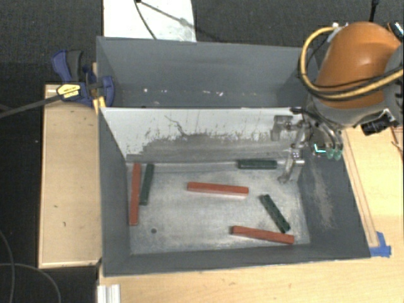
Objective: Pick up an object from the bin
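The gripper (290, 171), of which it cannot be told whether the jaws are released or clenched, is seen at the back wall of the bin (202, 74), a short, flat dark green stick (257, 164) being laid along that wall just left of the jaws, with a slanted green stick (274, 213) in front of them.

In the bin (202, 74), the pincer (288, 172) hangs just beside a dark green stick (257, 165).
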You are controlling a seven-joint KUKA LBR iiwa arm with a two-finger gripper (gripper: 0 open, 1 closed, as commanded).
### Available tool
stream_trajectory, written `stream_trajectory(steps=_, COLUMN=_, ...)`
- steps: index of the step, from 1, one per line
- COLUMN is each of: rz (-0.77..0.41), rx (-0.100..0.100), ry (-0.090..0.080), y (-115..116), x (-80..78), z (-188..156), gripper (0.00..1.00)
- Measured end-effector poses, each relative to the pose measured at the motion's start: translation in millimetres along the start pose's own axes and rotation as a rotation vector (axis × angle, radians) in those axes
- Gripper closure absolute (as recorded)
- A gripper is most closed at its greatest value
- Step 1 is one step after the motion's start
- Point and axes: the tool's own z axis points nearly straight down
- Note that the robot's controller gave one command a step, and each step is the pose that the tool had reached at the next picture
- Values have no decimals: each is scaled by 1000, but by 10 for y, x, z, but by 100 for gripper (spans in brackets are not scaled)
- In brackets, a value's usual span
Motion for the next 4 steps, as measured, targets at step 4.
stream_trajectory(steps=4, rz=189, rx=0, ry=-2, y=964, x=233, z=1700, gripper=0)
